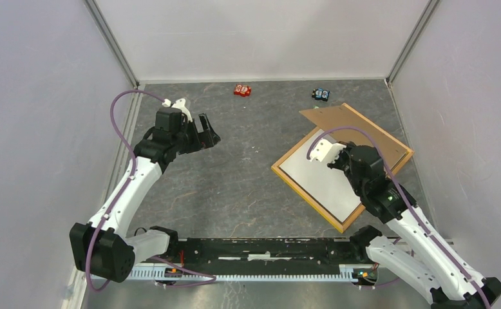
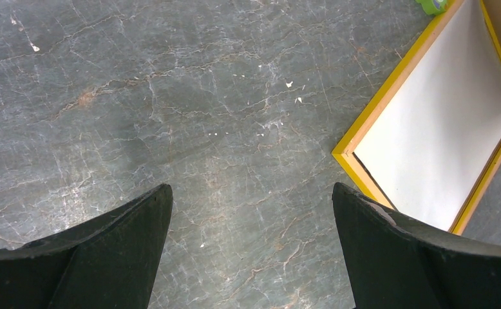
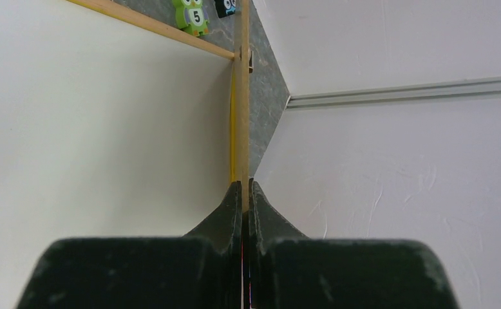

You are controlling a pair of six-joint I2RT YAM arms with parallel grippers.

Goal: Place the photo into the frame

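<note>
Left gripper (image 1: 208, 136): jaws at full spread, nothing between them. The left wrist view shows only bare table (image 1: 248, 174) under the gap.
Left gripper, place: well to the left of the frame (image 1: 306, 197), not touching it.
Right gripper (image 3: 243, 188): fingers pinched together on the brown backing board, seen edge-on in the right wrist view. Whether the sheet's edge is caught too, cannot tell.
Right gripper, place: over the frame's right half, wrist above the white sheet.
Frame, contents: the photo (image 1: 319, 177) lies inside the rails, plain white back up, filling the opening.
Frame, place: right half of the table, turned corner-on to the arms.
Backing board (image 1: 357, 125): brown, showing past the frame's far side. Overlap order, cannot tell.
Green owl toy (image 3: 193, 16): marked 5, just beyond a frame rail.
Red toy (image 1: 242, 90): far edge of the table, well left of the frame's far corner.
Dark blue toy (image 1: 321, 94): near the board's far corner.
</note>
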